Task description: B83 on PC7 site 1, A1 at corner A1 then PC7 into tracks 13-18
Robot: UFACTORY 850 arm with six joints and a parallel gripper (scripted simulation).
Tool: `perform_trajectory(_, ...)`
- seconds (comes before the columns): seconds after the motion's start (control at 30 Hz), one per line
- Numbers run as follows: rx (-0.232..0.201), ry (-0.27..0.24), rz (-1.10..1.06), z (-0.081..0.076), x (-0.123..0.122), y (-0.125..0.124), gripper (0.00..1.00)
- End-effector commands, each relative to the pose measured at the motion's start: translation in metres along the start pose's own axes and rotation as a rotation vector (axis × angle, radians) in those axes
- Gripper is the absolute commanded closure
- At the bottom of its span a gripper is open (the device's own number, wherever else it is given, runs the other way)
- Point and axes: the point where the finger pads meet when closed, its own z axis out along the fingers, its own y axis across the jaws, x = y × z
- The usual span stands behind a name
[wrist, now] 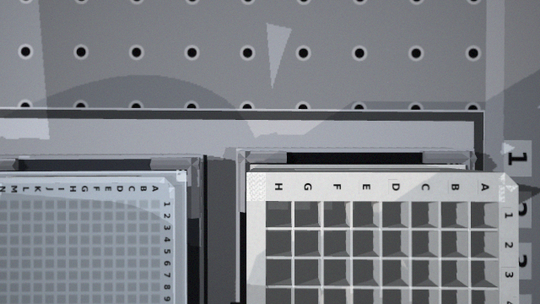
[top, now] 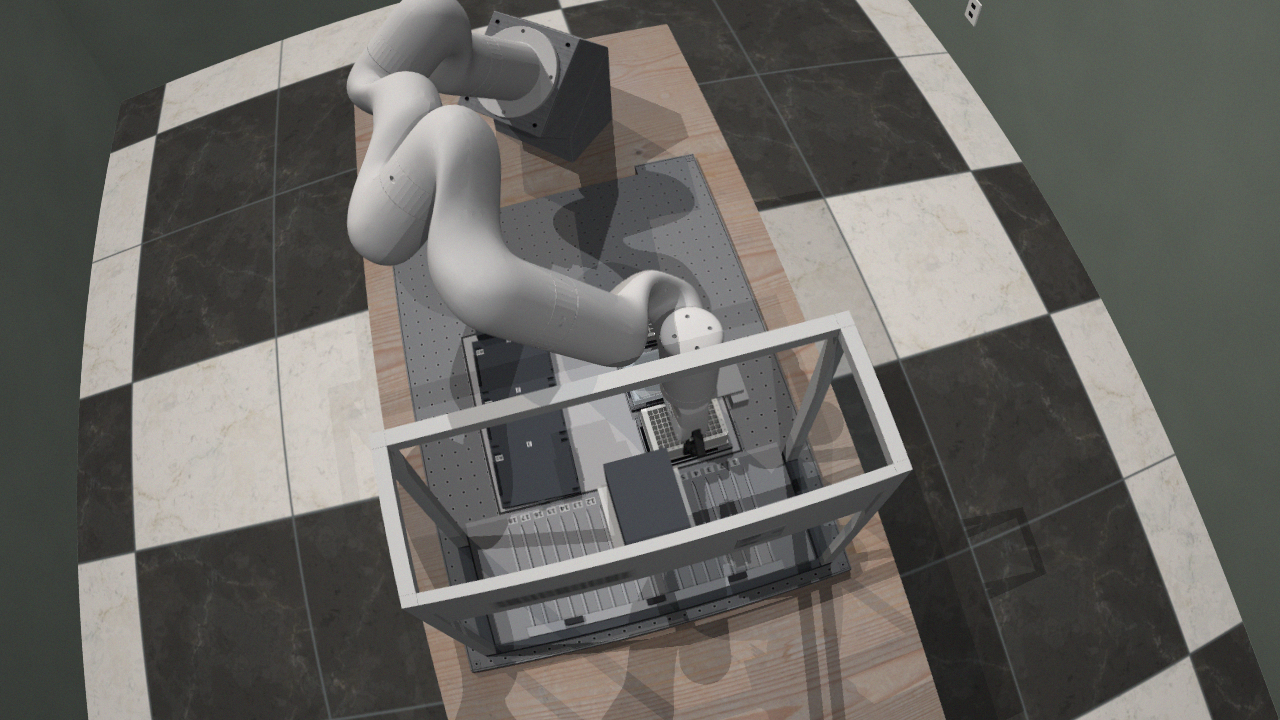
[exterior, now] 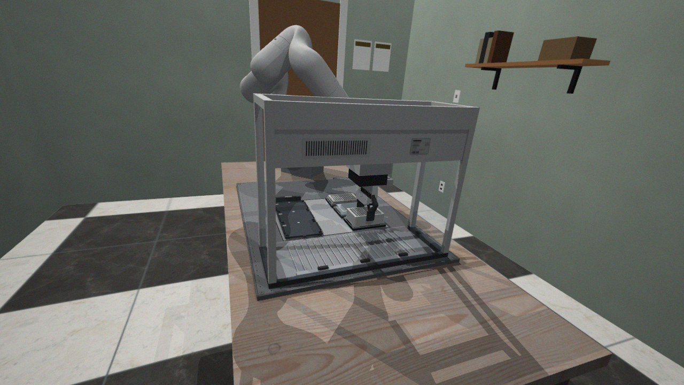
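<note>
B83 (top: 684, 422), a white deep-well block with square wells, sits in the nest nearest the rails. It also shows in the exterior view (exterior: 364, 216) and in the wrist view (wrist: 380, 236), with A at its right corner. My gripper (exterior: 370, 210) is straight above it, beside the instrument frame, and is shut on B83 across its width. One dark finger shows at its near side (top: 693, 440). The fingers are outside the wrist view. B33 (wrist: 89, 241), the 384-well plate, sits in the nest beside it. PC7 (top: 528, 420), a long dark carrier, lies on the apron to the left.
The white instrument frame (top: 626, 465) spans above the rails (exterior: 344, 248). A dark head block (exterior: 368, 174) hangs from it close to my wrist. B38 (exterior: 340, 197) sits in the nest farthest from the rails. Track numbers show beside B83 (wrist: 516, 158).
</note>
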Motion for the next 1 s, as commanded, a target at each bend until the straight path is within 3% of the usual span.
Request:
perform_trajectory(0.0, -0.002, 0.001, 0.001, -0.001, 0.0, 0.001, 1.0)
perform_trajectory(0.97, -0.002, 0.001, 0.001, -0.018, 0.0, 0.001, 1.0)
